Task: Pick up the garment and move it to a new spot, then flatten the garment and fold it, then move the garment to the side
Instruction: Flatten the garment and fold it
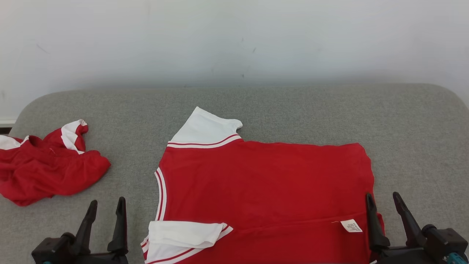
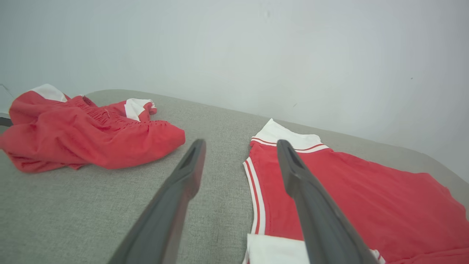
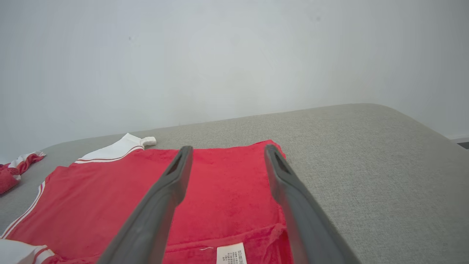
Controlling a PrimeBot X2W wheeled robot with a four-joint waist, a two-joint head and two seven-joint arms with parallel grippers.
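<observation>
Red jersey (image 1: 263, 183) lies flat on the bench (image 1: 293, 110), near edge turned over, left end effector (image 1: 107, 201) and right end effector (image 1: 383, 195) gaping empty; further folds and the sideways move seem left.

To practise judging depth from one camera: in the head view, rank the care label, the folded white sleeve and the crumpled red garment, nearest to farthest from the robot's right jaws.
1. Care label, on the shirt's near right, beside the jaws.
2. Folded white sleeve, at the shirt's near left corner.
3. Crumpled red garment, far left on the cushion, apart from the shirt.
</observation>
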